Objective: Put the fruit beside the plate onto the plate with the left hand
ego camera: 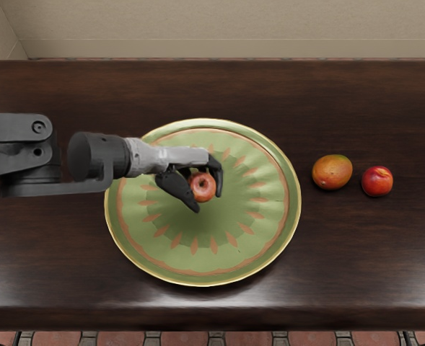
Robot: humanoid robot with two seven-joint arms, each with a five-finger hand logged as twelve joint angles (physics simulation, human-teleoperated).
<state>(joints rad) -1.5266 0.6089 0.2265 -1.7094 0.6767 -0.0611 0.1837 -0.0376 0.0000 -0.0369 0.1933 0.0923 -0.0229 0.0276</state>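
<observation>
Nearest edge, below the plate: a strip of brick-coloured floor tiles (198, 339), cut off by the frame, then the front lip of a dark glossy wood table (356, 274) w/ visible grain

Plate (270, 216): big, round, green, orange petal marks in rings, thin gold rim, about mid-table. Its left part is hidden under the forearm & hand

Left arm (97, 155) comes in from the left of the plate, lying roughly level across the picture; dark shoulder-side links, black cuff, grey wrist. Left hand (187, 169) is over the plate's centre, dark fingers (216, 176) curled round a red-orange fruit (203, 187), thumb below it, other fingers over its top & far side. Fruit sits over the plate's middle, inside the rim; can't tell if it rests on the plate or is held just clear. It's near round, so no clear long axis, and stem end can't be made out; part of it is covered by the fingers

Right of the plate, off it and on bare wood: a mango (332, 171), orange-green, long axis roughly left-right, just beside the rim; further right, a smaller red round fruit (377, 181), close to the mango, not touching

Beyond the plate: table's far edge, then a plain beige wall (234, 21) w/ a corner at upper left
</observation>
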